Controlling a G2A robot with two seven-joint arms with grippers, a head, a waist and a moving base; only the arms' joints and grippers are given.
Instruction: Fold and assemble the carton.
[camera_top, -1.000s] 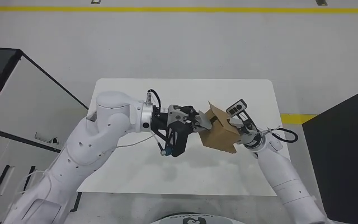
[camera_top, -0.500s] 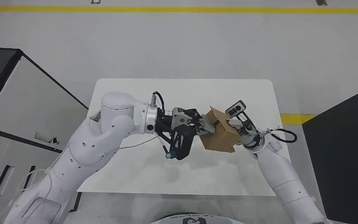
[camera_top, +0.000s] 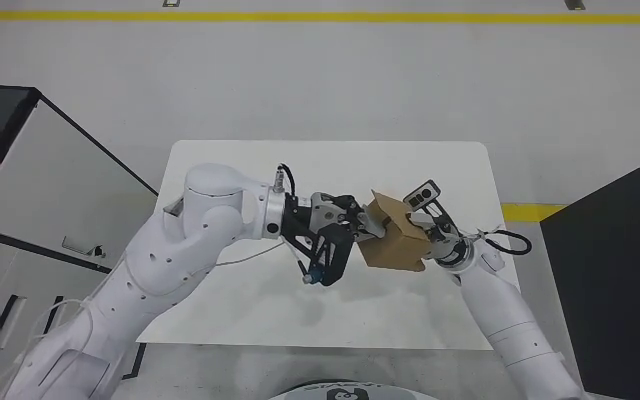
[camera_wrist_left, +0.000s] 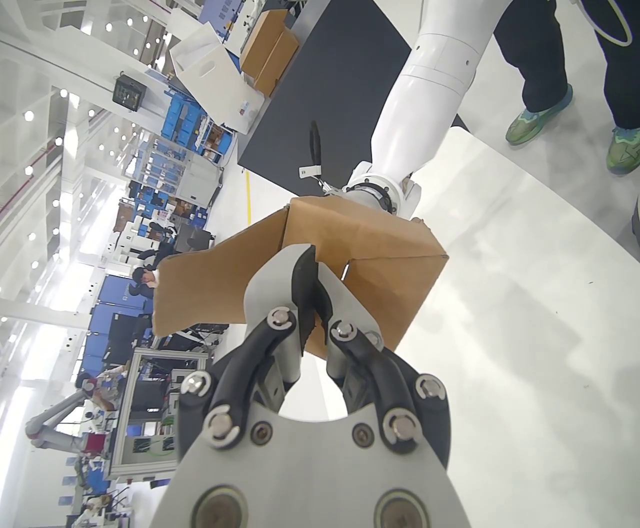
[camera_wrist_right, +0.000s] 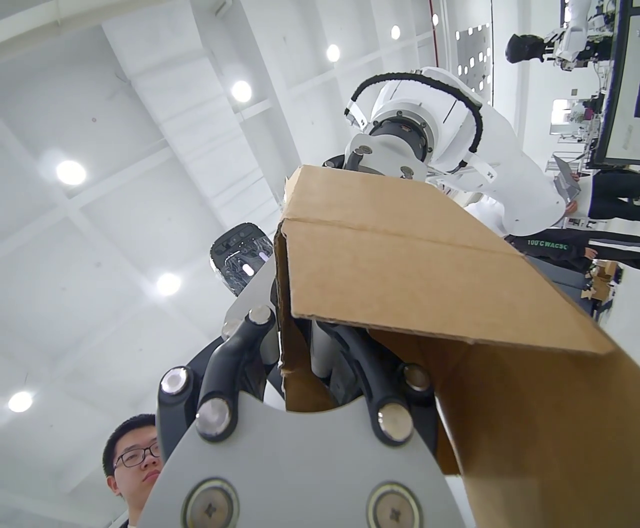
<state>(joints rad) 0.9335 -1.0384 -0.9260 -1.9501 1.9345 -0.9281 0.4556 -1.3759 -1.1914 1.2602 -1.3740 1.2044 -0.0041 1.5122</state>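
Carton (camera_top: 392, 240): one, plain brown cardboard, partly squared up, held over the right half of the single white table (camera_top: 300, 170) between two grippers. The left gripper (camera_wrist_left: 312, 295) is pinched shut on an edge of the carton's near end. The left wrist view shows one flap splayed outward and creased panels meeting at a corner. On the far side, the right gripper (camera_wrist_right: 292, 325) clamps a side wall, and its wrist view shows the open, hollow end.
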